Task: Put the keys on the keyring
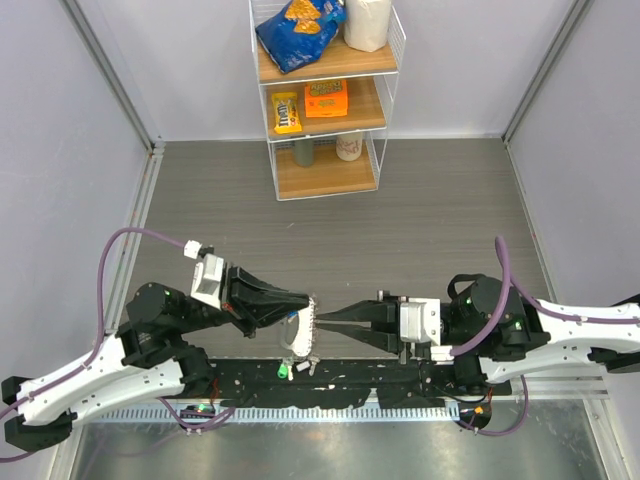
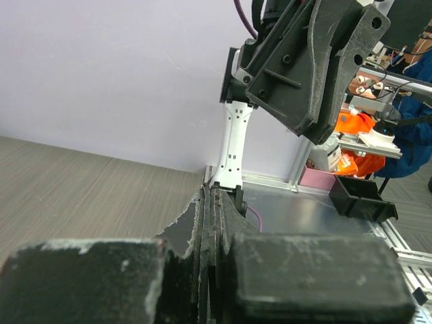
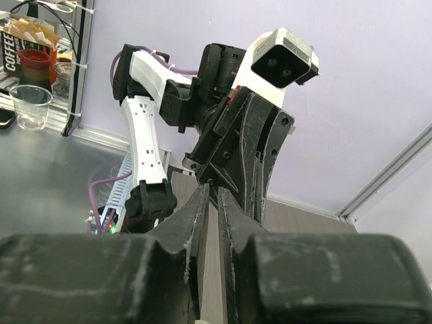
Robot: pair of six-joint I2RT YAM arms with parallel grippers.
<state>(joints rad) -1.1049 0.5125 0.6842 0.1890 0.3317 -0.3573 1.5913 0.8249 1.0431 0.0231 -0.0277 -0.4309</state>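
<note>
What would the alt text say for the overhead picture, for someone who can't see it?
A robot's left tool and right tool meet tip to tip above a grey table, with a thin wire keyring dangling beneath, seemingly from the left. Tiny keys lie below them; a snack shelf stands behind.

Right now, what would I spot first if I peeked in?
The black left hand and right hand point tip to tip up front. A silvery keyring dangles between them, a green key lying underneath. A snack shelf stands at the back.
</note>
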